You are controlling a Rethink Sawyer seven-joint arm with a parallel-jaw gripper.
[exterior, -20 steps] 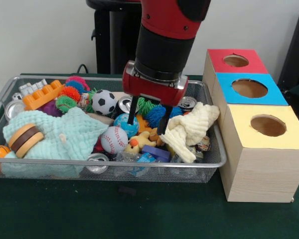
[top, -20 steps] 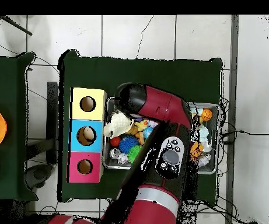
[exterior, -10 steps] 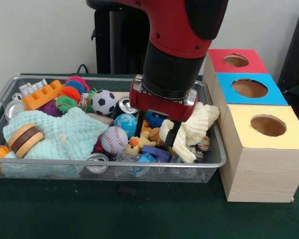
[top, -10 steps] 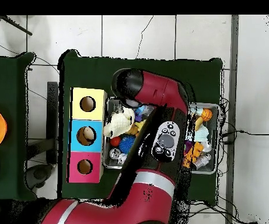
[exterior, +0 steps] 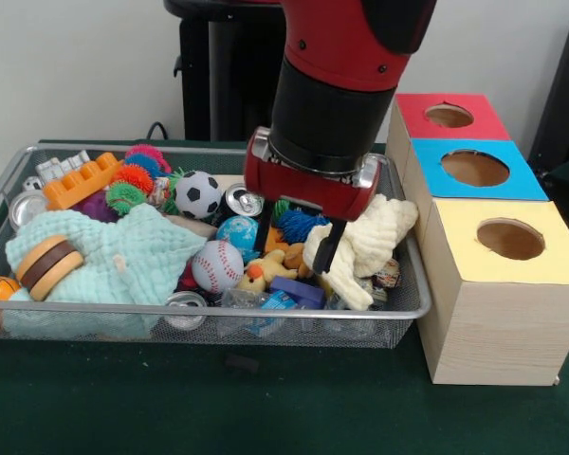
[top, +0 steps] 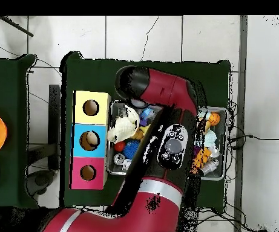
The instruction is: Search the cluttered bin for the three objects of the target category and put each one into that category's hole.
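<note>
My hand (exterior: 298, 244) is low in the wire bin (exterior: 266, 309), fingers apart; one finger by the blue ball (exterior: 237, 232) and orange toy (exterior: 277, 239), the other touching the cream cloth (exterior: 370, 242); I can't tell whether anything sits between them; nothing clearly gripped; yellow duck toy (exterior: 266, 270) just at 7 o'clock of the hand; baseball (exterior: 216, 264) further at 8 o'clock; soccer ball (exterior: 198, 193) at 10 o'clock; mint cloth (exterior: 123, 256) and toy burger (exterior: 47, 265) at 9 o'clock; sorting box (exterior: 493, 284) at 3 o'clock on the table (exterior: 266, 408), with red hole (exterior: 449, 116), blue hole (exterior: 475, 168), yellow hole (exterior: 510, 239); can tops (exterior: 240, 199) show no readable writing; overhead my arm (top: 166, 145) covers most of the bin.
</note>
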